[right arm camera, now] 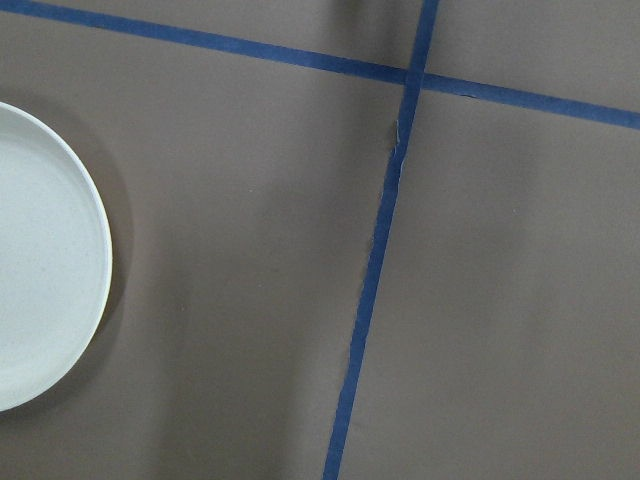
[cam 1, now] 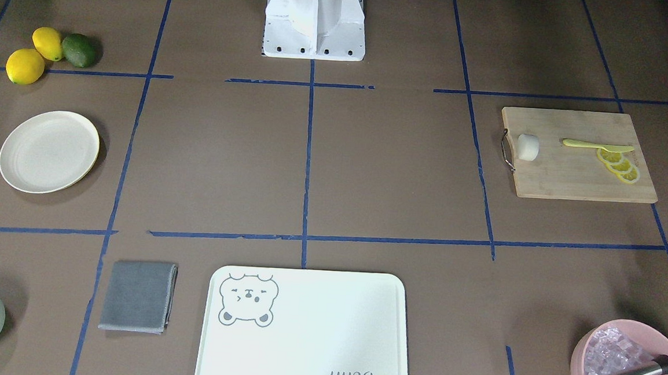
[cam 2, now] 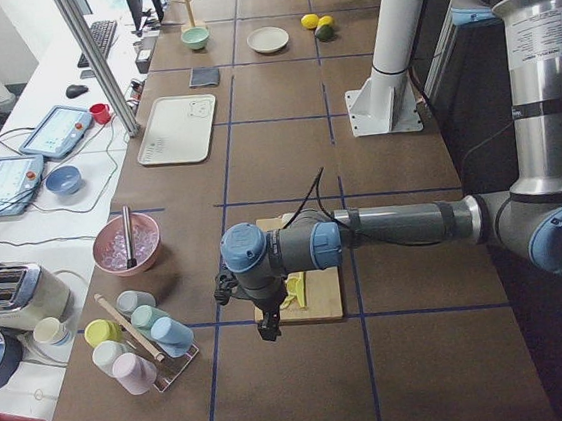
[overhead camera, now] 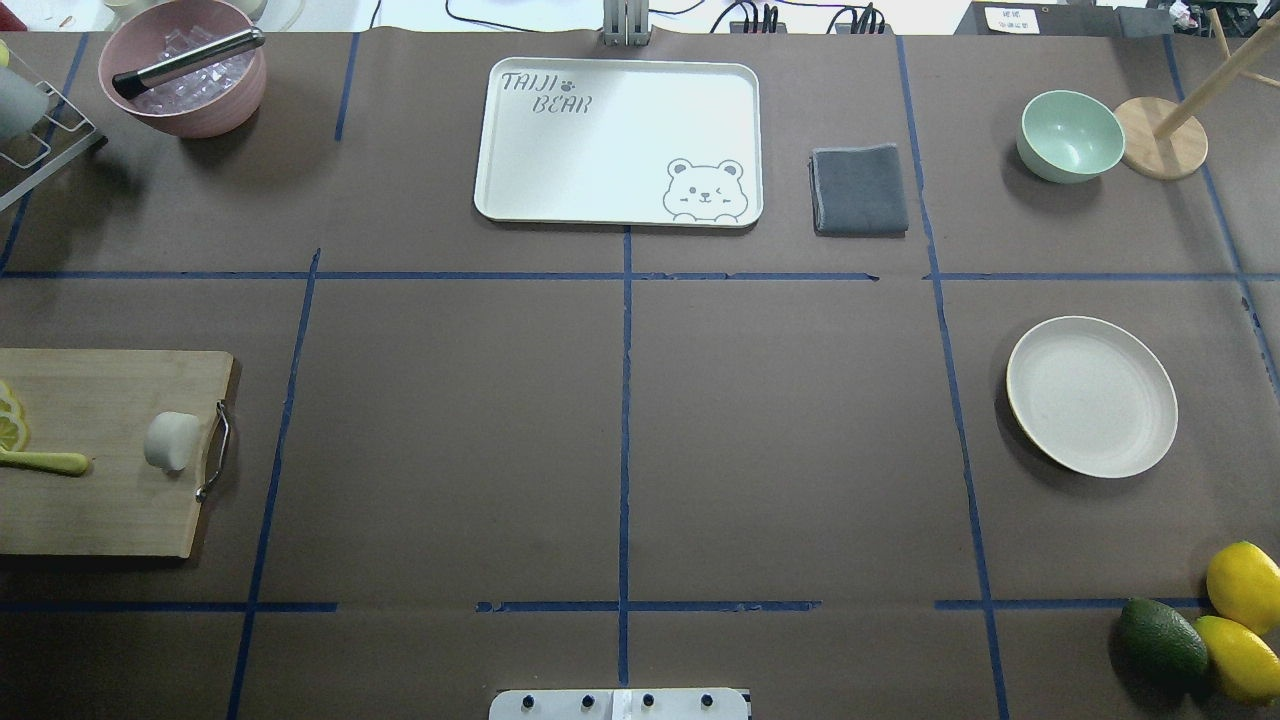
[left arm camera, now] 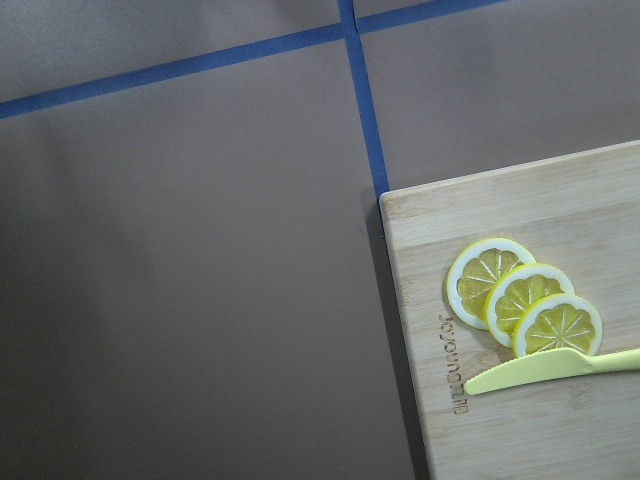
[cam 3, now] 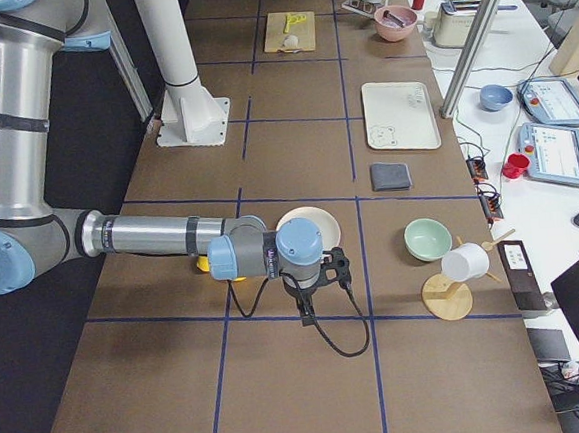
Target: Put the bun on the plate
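The bun, a small white lump, lies on the wooden cutting board near its metal handle. The cream plate stands bare on the opposite side of the table. My left gripper shows only in the exterior left view, hanging over the board's outer end near the lemon slices. It is open. My right gripper shows only in the exterior right view, beside the plate, and it is open too.
A yellow knife lies on the board. The bear-print tray, grey cloth, mint bowl and pink bowl of ice with a metal muddler line the far edge. Two lemons and an avocado sit near the plate.
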Motion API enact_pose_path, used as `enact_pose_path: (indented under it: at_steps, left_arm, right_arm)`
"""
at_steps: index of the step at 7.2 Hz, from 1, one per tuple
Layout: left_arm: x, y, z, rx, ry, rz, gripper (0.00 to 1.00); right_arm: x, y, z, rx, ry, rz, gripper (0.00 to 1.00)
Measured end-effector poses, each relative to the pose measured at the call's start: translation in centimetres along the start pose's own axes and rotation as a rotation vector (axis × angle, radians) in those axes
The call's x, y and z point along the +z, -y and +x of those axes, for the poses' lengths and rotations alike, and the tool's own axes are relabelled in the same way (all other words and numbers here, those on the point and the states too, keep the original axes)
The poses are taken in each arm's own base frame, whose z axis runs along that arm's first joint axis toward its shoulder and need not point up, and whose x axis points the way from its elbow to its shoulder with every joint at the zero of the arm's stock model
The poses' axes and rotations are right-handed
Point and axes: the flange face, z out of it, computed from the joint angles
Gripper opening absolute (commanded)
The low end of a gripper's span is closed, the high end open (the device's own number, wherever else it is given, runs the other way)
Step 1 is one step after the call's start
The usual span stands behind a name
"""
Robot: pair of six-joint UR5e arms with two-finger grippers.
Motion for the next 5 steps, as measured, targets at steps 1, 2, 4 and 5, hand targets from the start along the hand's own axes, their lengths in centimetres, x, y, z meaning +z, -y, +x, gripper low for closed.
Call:
enact_pose_path:
  at_steps: [1, 2, 4, 5]
  left_arm:
    - [0.1, 0.0, 0.0, 0.001, 0.0, -0.002, 1.0]
    - [0.1, 0.0, 0.0, 0.0, -0.001, -0.002, 1.0]
    - [0.2, 0.0, 0.1, 0.001, -0.002, -0.004, 1.0]
    - [0.2, 0.0, 0.1, 0.001, -0.002, -0.004, 1.0]
  right_arm:
    - [0.5, 1.4, -1.6, 0.013, 0.004, 0.002, 1.0]
    - [1.7, 2.7, -4.1, 0.035, 0.011, 0.015, 1.0]
    - [5.6, 3.9, -8.7, 0.084, 0.032, 0.051, 1.0]
    - [7.8, 3.9, -10.2, 0.1, 0.039, 0.073, 1.0]
